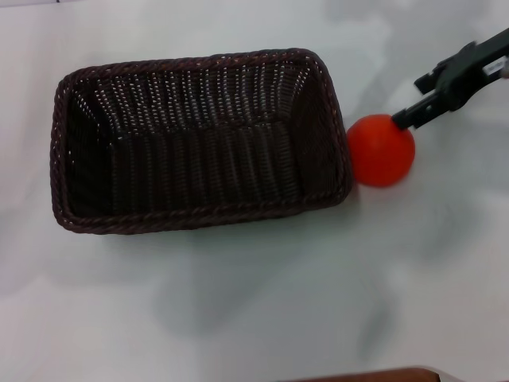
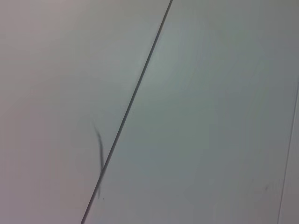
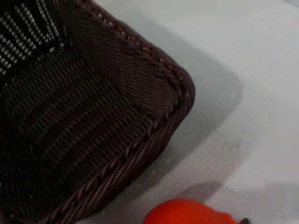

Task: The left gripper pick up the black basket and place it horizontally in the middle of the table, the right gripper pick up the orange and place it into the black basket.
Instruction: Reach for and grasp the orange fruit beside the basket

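Note:
The black basket (image 1: 199, 139) lies lengthwise across the middle of the white table (image 1: 238, 302), empty and open side up. The orange (image 1: 382, 150) rests on the table just off the basket's right end, close to its rim. My right gripper (image 1: 413, 99) reaches in from the far right, just behind the orange, with its fingers apart and the nearer fingertip (image 1: 404, 118) at the fruit's top. It holds nothing. The right wrist view shows the basket's corner (image 3: 140, 93) and the top of the orange (image 3: 187, 212). The left gripper is out of view.
The left wrist view shows only a pale flat surface with a thin dark seam (image 2: 131, 102). A brown edge (image 1: 366, 374) shows at the near border of the head view. Bare table lies in front of the basket.

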Controlling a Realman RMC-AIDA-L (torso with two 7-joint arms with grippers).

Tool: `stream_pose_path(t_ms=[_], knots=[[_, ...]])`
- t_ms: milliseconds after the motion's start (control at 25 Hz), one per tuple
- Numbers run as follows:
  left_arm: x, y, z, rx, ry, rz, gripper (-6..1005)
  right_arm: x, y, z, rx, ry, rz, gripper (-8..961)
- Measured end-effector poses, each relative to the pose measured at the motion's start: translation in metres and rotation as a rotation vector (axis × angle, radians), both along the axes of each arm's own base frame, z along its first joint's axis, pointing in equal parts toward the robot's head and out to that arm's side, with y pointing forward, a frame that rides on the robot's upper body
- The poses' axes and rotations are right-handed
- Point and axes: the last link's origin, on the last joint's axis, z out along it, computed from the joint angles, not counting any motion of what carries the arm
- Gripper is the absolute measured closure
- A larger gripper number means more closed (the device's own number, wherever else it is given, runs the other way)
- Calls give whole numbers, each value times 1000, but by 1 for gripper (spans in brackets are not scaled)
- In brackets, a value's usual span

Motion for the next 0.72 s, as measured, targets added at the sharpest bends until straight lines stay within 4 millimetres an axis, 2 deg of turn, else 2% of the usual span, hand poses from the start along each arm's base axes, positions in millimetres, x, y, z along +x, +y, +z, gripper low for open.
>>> stream_pose_path(t_ms=[40, 360, 480, 720], knots=[[0, 0, 0, 0, 0, 0, 460, 0, 0, 0, 0, 0, 0, 184], [-1, -1, -2, -5, -8, 3, 459, 0, -3, -36, -106, -21, -7, 220], [-1, -1, -3, -9, -12, 4, 459, 1, -4, -41, -125, -32, -21, 233], [-2, -1, -5, -13, -22, 8, 459, 0, -4, -42, -126, -26, -21, 448]])
